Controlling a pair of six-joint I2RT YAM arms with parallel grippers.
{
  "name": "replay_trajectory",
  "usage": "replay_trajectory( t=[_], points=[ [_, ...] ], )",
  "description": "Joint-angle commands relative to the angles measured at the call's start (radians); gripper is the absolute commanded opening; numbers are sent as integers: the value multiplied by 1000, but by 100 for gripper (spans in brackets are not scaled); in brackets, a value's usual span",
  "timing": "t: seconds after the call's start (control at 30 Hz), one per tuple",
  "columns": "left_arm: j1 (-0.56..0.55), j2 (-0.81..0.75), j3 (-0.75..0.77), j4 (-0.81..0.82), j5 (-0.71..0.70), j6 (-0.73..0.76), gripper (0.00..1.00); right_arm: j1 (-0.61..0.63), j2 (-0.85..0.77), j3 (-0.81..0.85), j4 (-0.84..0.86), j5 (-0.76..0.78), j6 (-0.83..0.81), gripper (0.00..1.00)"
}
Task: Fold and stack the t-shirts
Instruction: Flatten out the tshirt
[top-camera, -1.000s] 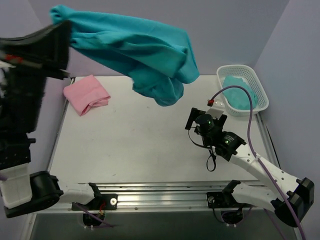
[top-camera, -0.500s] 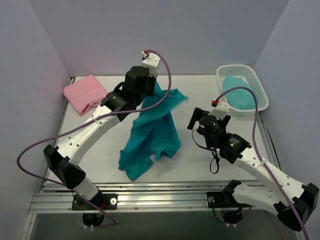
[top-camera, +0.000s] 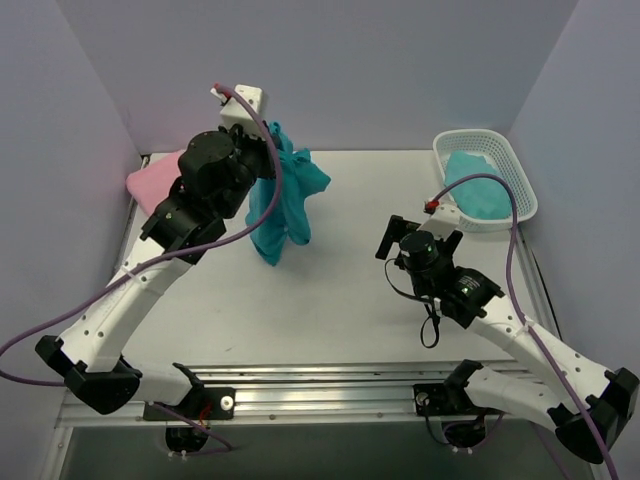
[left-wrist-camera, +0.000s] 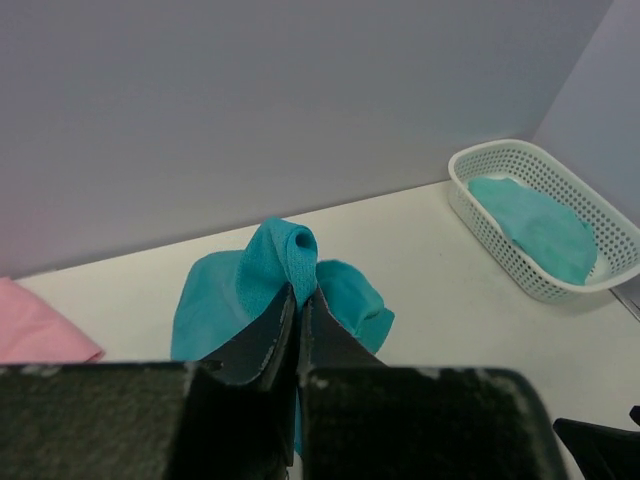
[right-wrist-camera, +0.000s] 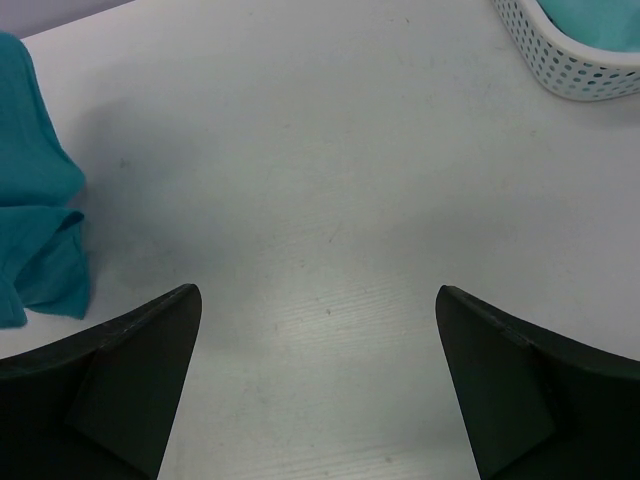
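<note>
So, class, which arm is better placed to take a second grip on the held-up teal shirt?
Right. The right end effector is open and empty near the shirt; the left end effector is shut on it.

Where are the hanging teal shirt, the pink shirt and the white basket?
teal shirt (top-camera: 285, 198), top view, its hanging middle.
pink shirt (top-camera: 146, 183), top view, its exposed left part.
white basket (top-camera: 520, 178), top view, its right rim.

A teal t-shirt (top-camera: 285, 200), a pink t-shirt (top-camera: 148, 185), a white perforated basket (left-wrist-camera: 497, 252) holding teal cloth (left-wrist-camera: 535, 225).
</note>
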Motion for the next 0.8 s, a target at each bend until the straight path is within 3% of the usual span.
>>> replay_trajectory(
  t=[0.0,0.03,0.1,0.13,0.17,0.2,0.33,0.47,0.63,0.77],
  points=[
    [6,9,-88,74,85,-37,6,4,11,14,-2,29,5,100],
    [6,-9,-111,99,112,-42,9,4,14,14,-3,29,4,100],
    [14,-6,-157,131,106,-40,39,4,13,14,-5,31,4,100],
    [34,6,-163,122,101,-40,81,4,11,12,-6,31,5,100],
    [34,18,-169,115,98,-39,98,6,11,12,-5,31,5,100],
    [54,55,-174,107,83,-40,94,4,7,9,-5,31,5,100],
    [80,126,-142,7,-121,-78,94,6,11,7,-6,25,5,100],
    [79,28,-266,119,18,-115,94,6,6,-5,-3,32,5,100],
    [72,-57,-352,111,121,-192,94,6,14,-17,13,37,2,100],
    [85,-40,-433,60,-67,-305,94,6,34,-22,27,21,-1,100]
  ],
)
